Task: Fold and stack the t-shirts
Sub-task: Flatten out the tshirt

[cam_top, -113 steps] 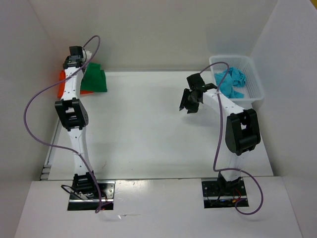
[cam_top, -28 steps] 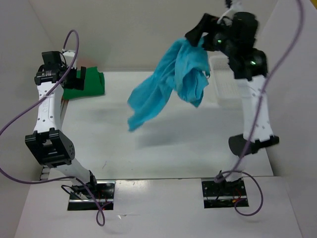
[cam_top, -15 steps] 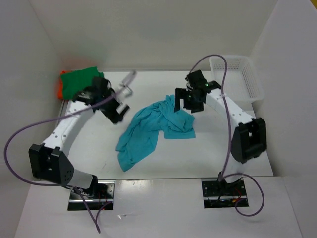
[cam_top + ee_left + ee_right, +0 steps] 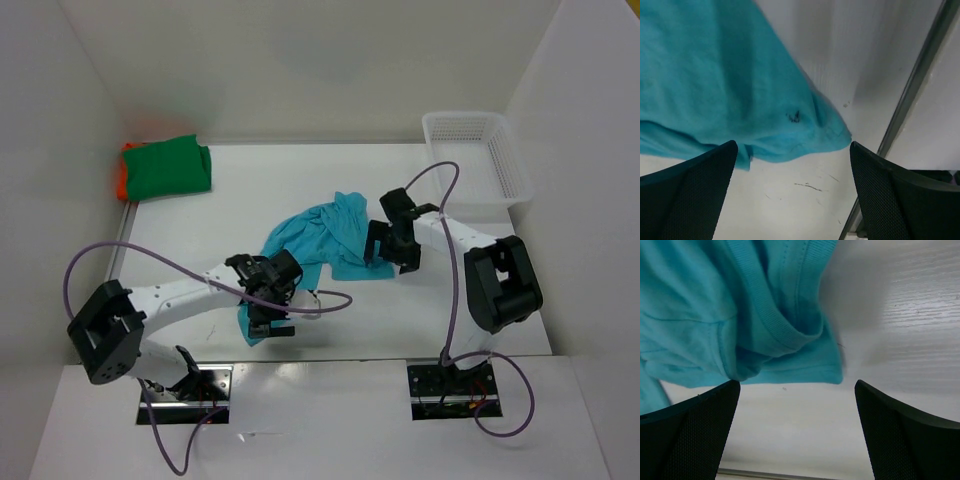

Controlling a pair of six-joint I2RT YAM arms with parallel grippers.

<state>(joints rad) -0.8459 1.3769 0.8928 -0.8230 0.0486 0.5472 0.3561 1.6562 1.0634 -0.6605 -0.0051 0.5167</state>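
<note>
The light turquoise t-shirt (image 4: 318,238) lies crumpled in the middle of the table. My left gripper (image 4: 270,320) hangs open over its near corner; in the left wrist view the cloth (image 4: 725,85) ends just beyond the gripper (image 4: 792,170), with bare table between the fingers (image 4: 685,200). My right gripper (image 4: 388,258) stands open at the shirt's right edge; in the right wrist view the gripper (image 4: 797,410) holds nothing, and the collar and a hem (image 4: 755,325) lie ahead of it. The dark green t-shirt (image 4: 168,168) lies folded at the far left on the orange one (image 4: 121,183).
A white mesh basket (image 4: 478,160) stands at the back right against the wall. A metal rail (image 4: 920,85) runs along the table's near edge close to my left gripper. White walls close in the table on three sides.
The right gripper let go of the turquoise shirt, which now lies on the table, and moved nearer along its right edge. The left arm swung from the far left to the shirt's near corner.
</note>
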